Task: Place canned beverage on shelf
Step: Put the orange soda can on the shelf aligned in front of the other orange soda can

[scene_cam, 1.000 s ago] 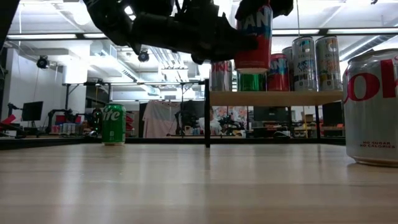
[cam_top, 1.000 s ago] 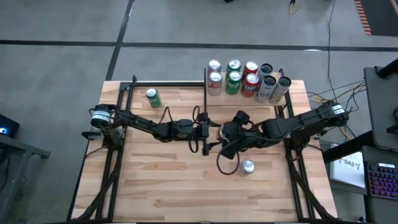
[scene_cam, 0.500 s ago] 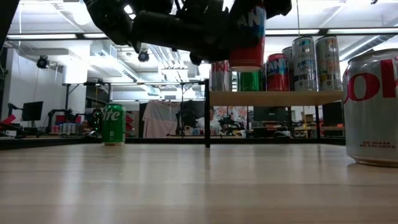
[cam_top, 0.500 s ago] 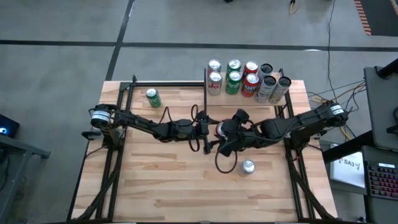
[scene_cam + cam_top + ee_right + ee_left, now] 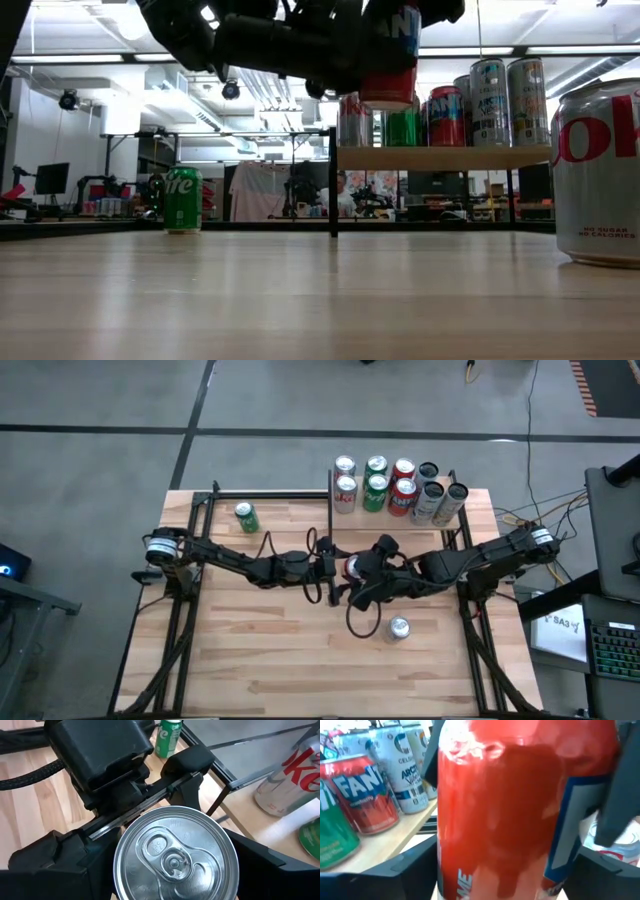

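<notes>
The red can [image 5: 351,568] hangs mid-table, clear of the shelf [image 5: 452,510], gripped by the right tool [image 5: 360,570] as the left tool [image 5: 338,567] closes around it. One tool should release only once the other holds firm, then set it upright in a free spot.

Your striped wooden table [image 5: 270,650] stands on a grey floor [image 5: 100,400] crossed by dark seams. To its right you have a desk with a keyboard [image 5: 612,650] lit in colours, and loose cables [image 5: 520,515] trailing on the floor just beside the table's far corner. A small screen [image 5: 8,568] glows blue at the left edge. Looking level across the table, you see long ceiling lights [image 5: 70,58], a dark monitor [image 5: 52,178], and a pale garment [image 5: 255,192] hanging (too far off for detail).
</notes>
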You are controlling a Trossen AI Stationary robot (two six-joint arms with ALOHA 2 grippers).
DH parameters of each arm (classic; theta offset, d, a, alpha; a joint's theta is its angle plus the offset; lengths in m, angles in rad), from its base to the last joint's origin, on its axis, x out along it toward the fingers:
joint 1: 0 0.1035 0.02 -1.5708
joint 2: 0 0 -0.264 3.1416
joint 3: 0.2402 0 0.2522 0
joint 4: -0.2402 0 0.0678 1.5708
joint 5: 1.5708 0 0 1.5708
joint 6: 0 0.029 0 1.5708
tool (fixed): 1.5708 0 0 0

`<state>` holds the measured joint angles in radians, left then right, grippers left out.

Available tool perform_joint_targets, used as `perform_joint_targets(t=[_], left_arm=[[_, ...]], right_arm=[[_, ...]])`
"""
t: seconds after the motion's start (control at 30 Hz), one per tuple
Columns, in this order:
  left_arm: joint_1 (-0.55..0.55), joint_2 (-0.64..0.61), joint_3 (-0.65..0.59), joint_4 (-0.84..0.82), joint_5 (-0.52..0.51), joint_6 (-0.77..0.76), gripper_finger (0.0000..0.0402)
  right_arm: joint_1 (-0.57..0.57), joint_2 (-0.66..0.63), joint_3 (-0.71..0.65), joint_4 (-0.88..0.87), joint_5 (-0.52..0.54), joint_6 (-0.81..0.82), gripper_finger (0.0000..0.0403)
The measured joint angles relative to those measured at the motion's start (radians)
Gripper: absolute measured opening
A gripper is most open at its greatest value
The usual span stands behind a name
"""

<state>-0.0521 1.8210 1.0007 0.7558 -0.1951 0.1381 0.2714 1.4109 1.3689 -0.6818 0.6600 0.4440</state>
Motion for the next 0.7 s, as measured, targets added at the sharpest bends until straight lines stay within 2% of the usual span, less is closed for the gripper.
perform_joint_targets(t=[0.1,0.23,0.3,0.4,0.47,0.7], left_arm=[[0.0,-0.001,0.001,0.003,-0.005,0.022,0.0287],[0.0,-0.001,0.001,0.004,-0.005,0.034,0.0285],[0.002,-0.005,-0.002,0.004,0.013,0.032,0.0285],[0.012,-0.02,-0.005,0.0,0.107,0.046,0.0285],[0.021,-0.036,-0.005,-0.007,0.161,0.063,0.0285],[0.059,-0.096,-0.013,-0.028,0.203,0.114,0.0285]], right_arm=[[0.0,0.0,-0.001,0.013,0.005,-0.012,0.0284],[0.0,0.0,-0.002,0.006,0.005,-0.013,0.0285],[0.001,-0.001,-0.002,0.006,0.006,-0.005,0.0308],[0.001,-0.011,0.0,0.03,-0.01,-0.001,0.0363],[0.003,-0.026,0.0,0.038,-0.014,0.001,0.0382],[0.034,-0.112,0.0,0.082,0.005,-0.09,0.0391]])
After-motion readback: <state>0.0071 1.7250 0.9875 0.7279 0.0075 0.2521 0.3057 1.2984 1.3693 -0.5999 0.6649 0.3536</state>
